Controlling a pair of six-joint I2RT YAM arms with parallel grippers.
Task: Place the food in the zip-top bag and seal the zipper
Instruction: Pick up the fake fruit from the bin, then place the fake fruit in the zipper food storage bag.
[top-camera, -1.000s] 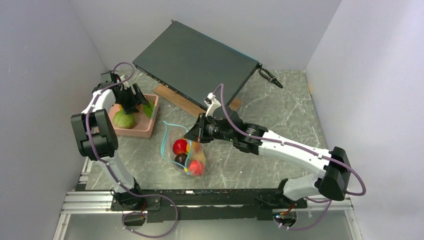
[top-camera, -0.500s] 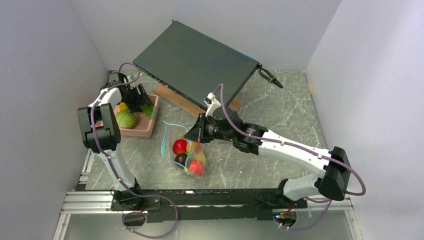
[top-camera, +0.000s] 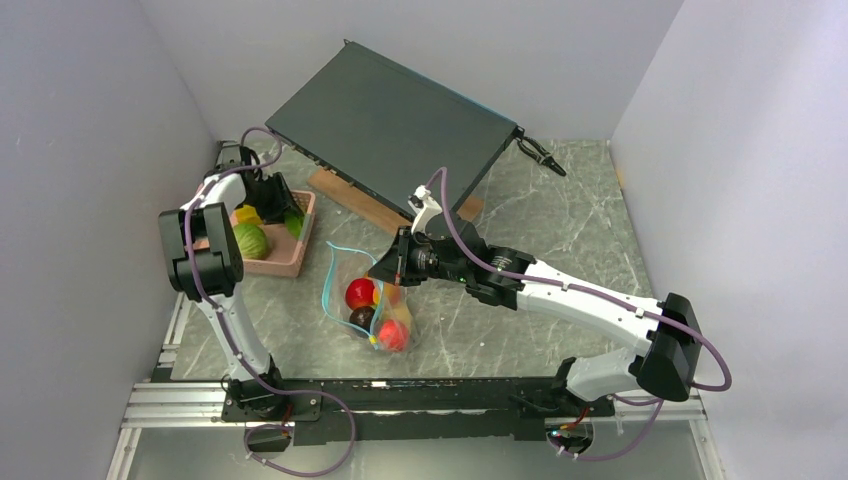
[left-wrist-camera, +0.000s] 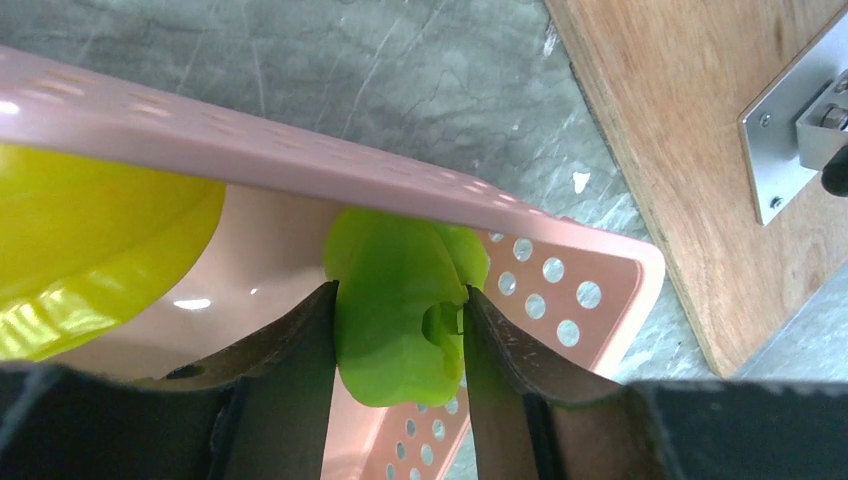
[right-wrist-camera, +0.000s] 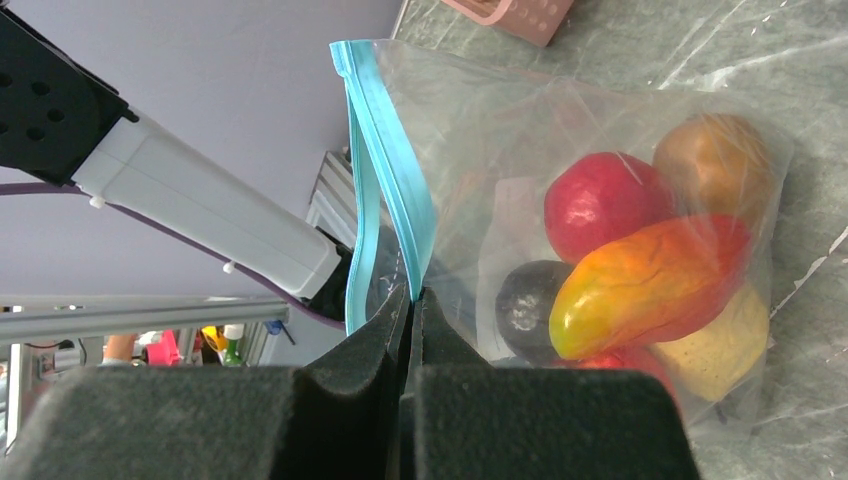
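The left gripper (left-wrist-camera: 400, 293) reaches into the pink basket (top-camera: 285, 262) at the far left of the table (top-camera: 560, 230). Its two fingers press on opposite sides of a bright green piece (left-wrist-camera: 385, 335) in the basket's right corner, pinching it. Three pieces of food lie in the basket: that bright green piece, one yellow piece (left-wrist-camera: 90, 240) to its left, and one round striped green piece (top-camera: 250, 241) at the near side.

The zip-top bag (right-wrist-camera: 480, 130) lies in the near middle of the table, just right of the basket and apart from it. The right gripper (right-wrist-camera: 411, 296) has its two fingers pressed together on the teal zipper (right-wrist-camera: 390, 150), holding that edge of the mouth up. Six pieces show through the clear plastic: a red one (right-wrist-camera: 600, 205), a golden-brown one (right-wrist-camera: 715, 160), a long orange-yellow one (right-wrist-camera: 650, 285), a dark purple one (right-wrist-camera: 530, 295), a pale yellow one (right-wrist-camera: 725, 345) and a second red one (top-camera: 392, 338), partly hidden under the others.

One flat black box (top-camera: 400, 120) leans at the far side, its lower edge over one wooden board (top-camera: 345, 195).
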